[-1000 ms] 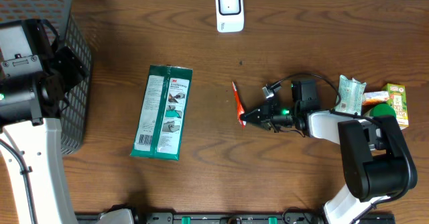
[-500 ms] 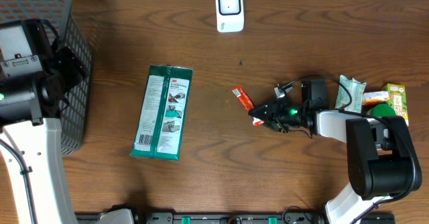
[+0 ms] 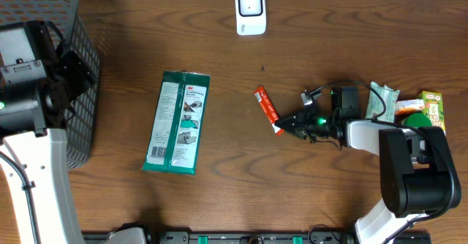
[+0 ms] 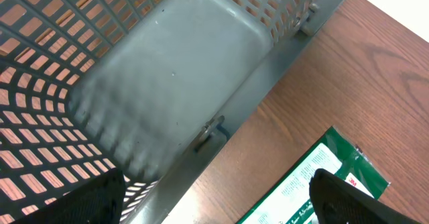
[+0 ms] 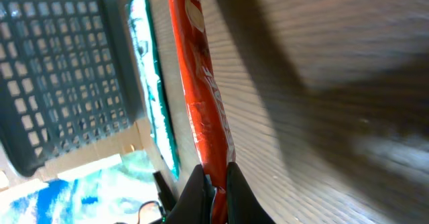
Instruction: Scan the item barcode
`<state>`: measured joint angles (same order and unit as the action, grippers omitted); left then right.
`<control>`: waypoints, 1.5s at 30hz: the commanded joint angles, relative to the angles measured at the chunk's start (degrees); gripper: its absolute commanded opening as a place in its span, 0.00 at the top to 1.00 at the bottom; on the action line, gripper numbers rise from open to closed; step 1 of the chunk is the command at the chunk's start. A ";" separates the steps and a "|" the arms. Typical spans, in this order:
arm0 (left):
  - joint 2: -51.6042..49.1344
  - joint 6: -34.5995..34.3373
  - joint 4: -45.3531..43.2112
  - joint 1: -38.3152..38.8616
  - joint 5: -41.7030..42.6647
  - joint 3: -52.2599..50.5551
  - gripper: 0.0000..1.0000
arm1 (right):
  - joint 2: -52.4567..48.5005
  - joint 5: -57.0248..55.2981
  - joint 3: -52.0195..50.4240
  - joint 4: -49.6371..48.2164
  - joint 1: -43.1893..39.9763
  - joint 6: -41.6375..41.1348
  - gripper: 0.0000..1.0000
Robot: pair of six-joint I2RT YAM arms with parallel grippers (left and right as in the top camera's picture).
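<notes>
R jaws regripped: now clamped on end of red packet (image 3: 266,107), which turned on counter (image 3: 219,47). L jaws apart, idle. Scanner (image 3: 250,10) well off; scan pending.

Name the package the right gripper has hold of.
The slim red stick packet, pinched at one end by the right gripper. The green wipes pack lies apart on the left; the pouch and carton sit beside the arm.

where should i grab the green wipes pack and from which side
Probably across its narrow width near the middle of the wipes pack, coming straight down. It lies flat on the table, long and slim, with both long edges free of anything nearby.
</notes>
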<state>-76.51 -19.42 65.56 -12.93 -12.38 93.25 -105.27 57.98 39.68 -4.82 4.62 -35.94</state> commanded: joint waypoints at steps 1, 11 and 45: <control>-0.22 0.50 0.00 -0.17 -0.72 0.39 0.12 | 2.12 4.00 1.62 -0.11 -0.46 2.78 0.99; -0.22 0.50 0.00 -0.17 -0.74 0.39 0.12 | 14.01 -7.32 8.22 19.56 0.24 19.74 0.99; -0.22 0.50 0.00 -0.17 -0.72 0.39 0.12 | 16.50 -79.10 52.02 61.18 20.44 44.85 0.99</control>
<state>-76.51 -19.42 65.56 -12.93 -12.38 93.25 -89.56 -14.57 87.24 56.58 24.18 3.75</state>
